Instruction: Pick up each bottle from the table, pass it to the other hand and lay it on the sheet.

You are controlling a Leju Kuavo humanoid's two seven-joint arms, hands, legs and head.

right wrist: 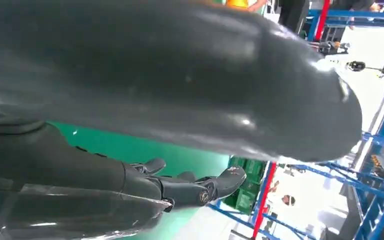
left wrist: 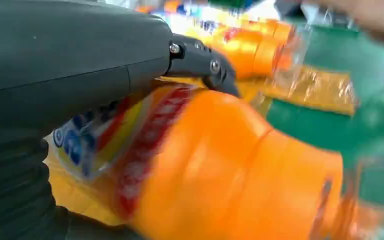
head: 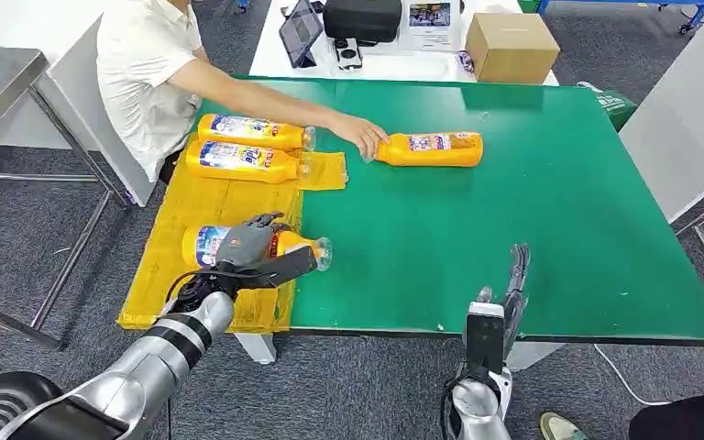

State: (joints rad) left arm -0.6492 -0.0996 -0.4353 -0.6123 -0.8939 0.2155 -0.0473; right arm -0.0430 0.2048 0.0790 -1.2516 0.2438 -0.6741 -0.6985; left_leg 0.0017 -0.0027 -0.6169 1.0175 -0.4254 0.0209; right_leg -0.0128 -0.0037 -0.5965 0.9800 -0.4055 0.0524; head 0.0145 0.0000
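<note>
Four orange bottles show: two (head: pixel 255 131) (head: pixel 243 160) lie side by side on the one yellow sheet (head: pixel 203 213), a third (head: pixel 261 246) lies there under a robot hand, and a fourth (head: pixel 429 148) lies on the one green table (head: pixel 532 211). One cardboard box (head: pixel 511 47) and one tablet (head: pixel 300 30) stand beyond, beside one person (head: pixel 151 73).

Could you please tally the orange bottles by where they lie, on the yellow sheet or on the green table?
Bottles on the yellow sheet: 3
Bottles on the green table: 1
Total: 4
</note>
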